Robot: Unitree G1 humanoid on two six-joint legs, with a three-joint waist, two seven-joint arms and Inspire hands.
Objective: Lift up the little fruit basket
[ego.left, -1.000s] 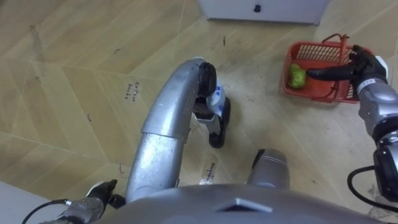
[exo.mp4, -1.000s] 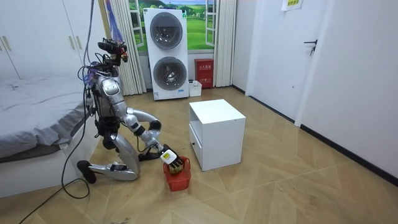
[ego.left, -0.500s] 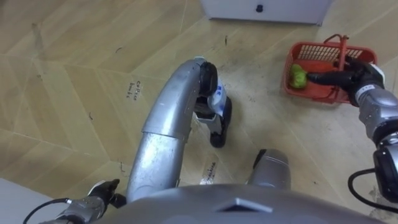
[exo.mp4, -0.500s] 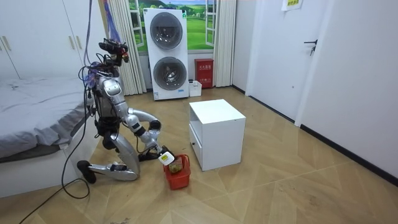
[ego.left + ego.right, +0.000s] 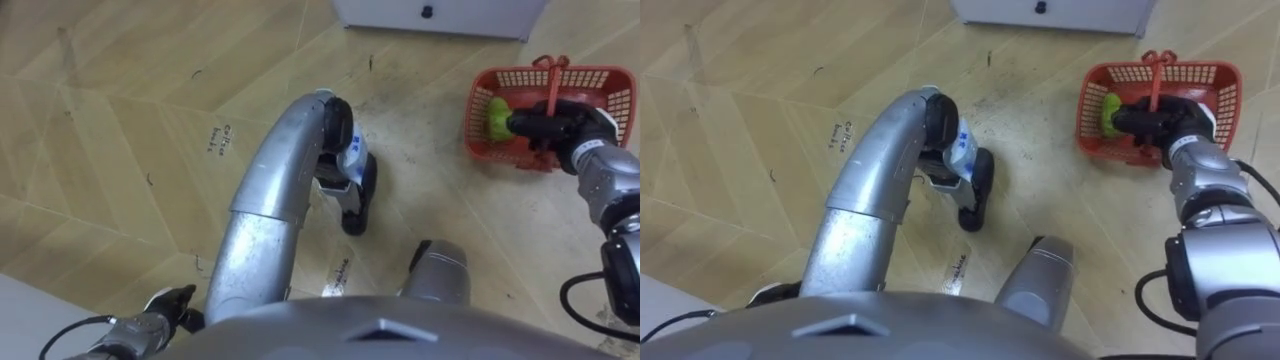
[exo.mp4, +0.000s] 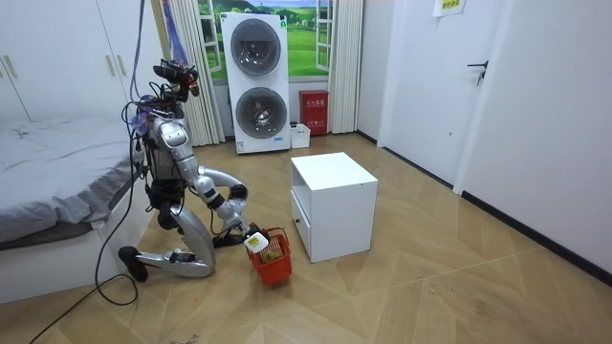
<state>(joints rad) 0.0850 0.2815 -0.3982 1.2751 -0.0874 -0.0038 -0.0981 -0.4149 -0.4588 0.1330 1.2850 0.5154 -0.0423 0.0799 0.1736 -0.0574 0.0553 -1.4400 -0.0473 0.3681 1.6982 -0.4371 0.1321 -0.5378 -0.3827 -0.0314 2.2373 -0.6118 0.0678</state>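
Note:
The red plastic fruit basket [image 5: 612, 92] sits at the upper right of the eye views, with a green fruit [image 5: 497, 116] inside by its left wall. My right hand [image 5: 558, 124] reaches over the basket's near rim, and its dark fingers are curled round the middle of the thin red handle [image 5: 551, 78]. In the room view I kneel on the wooden floor and the basket [image 6: 275, 262] hangs tilted under my right hand [image 6: 253, 242], beside the white cabinet. My left hand [image 5: 168, 304] shows low at the bottom left, near the floor.
A white cabinet [image 6: 333, 204] stands just beyond the basket; its lower front [image 5: 440, 12] runs along the top edge of the eye view. A bed [image 6: 48, 182] is behind me and stacked washing machines [image 6: 256, 81] stand at the far wall.
My right hand's straight fingers have curled shut round the basket's handle. In the room view the basket has tipped and risen slightly from the floor.

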